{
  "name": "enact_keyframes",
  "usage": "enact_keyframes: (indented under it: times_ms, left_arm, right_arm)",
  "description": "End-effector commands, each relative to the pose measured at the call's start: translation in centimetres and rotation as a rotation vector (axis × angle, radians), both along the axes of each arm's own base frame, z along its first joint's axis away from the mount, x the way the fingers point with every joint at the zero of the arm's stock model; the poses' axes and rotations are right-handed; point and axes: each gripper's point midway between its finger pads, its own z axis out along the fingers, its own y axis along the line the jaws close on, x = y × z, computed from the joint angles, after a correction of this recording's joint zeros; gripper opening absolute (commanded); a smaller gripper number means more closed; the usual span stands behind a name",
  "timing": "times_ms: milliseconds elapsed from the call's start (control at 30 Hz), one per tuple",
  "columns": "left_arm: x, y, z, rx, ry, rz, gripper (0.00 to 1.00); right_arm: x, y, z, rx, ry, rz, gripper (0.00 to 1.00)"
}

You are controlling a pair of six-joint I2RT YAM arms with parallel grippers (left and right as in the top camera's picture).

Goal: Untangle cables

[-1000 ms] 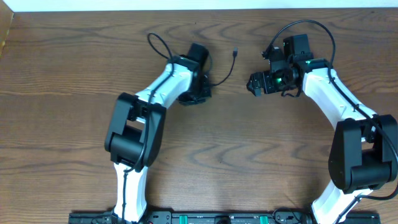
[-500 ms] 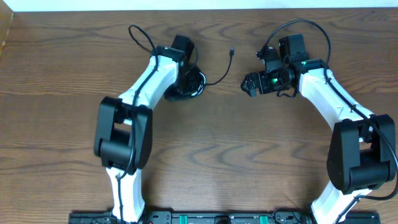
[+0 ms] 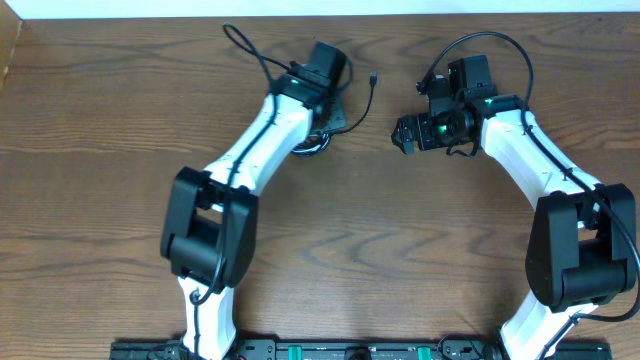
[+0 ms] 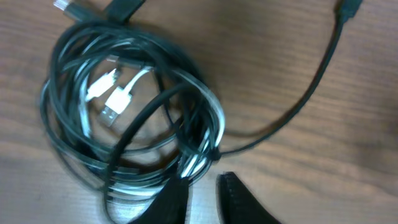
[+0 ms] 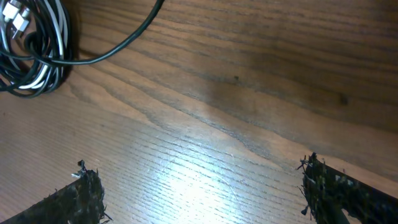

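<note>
The cables lie as one tangled coil (image 4: 130,118) of black loops, with a white cable's plug ends (image 4: 115,102) inside it. One black strand (image 4: 311,93) runs off to a small plug (image 3: 372,78). In the overhead view the coil (image 3: 312,140) shows partly under my left arm. My left gripper (image 4: 202,199) hovers at the coil's near edge. Its jaws stand slightly apart with only wood in the gap, and one fingertip (image 4: 174,199) overlaps the loops. My right gripper (image 5: 202,186) is wide open over bare wood, to the right of the coil (image 5: 31,50).
A thick black wire (image 3: 245,50) belonging to the left arm loops over the table at the back. The right arm's own wire (image 3: 490,40) arcs above its wrist. The table's back edge (image 3: 320,14) is close behind both arms.
My left arm has swung back to the right over the coil, and its jaws have parted a little. The right arm has barely moved.
</note>
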Motion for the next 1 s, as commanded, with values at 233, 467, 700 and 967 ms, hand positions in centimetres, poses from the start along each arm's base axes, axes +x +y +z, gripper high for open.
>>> enact_keyframes:
  times_ms: [233,467,700,967]
  left_arm:
    - [1.4,2.2,-3.6,0.120,-0.026,0.150,0.32]
    - [0.6,0.7,-4.4,0.105,-0.017,0.116,0.25]
    - [-0.4,0.1,-5.1,0.118,0.002,0.094,0.24]
    - [-1.2,-1.5,-5.5,0.055,0.043,0.015,0.15]
  right_arm:
    - [-0.2,0.1,-0.7,-0.001,0.021,-0.010,0.99]
    - [-0.2,0.1,-0.7,-0.001,0.021,-0.010,0.99]
    - [-0.2,0.1,-0.7,-0.001,0.022,-0.010,0.99]
    - [-0.2,0.0,-0.7,-0.001,0.023,-0.010,0.99]
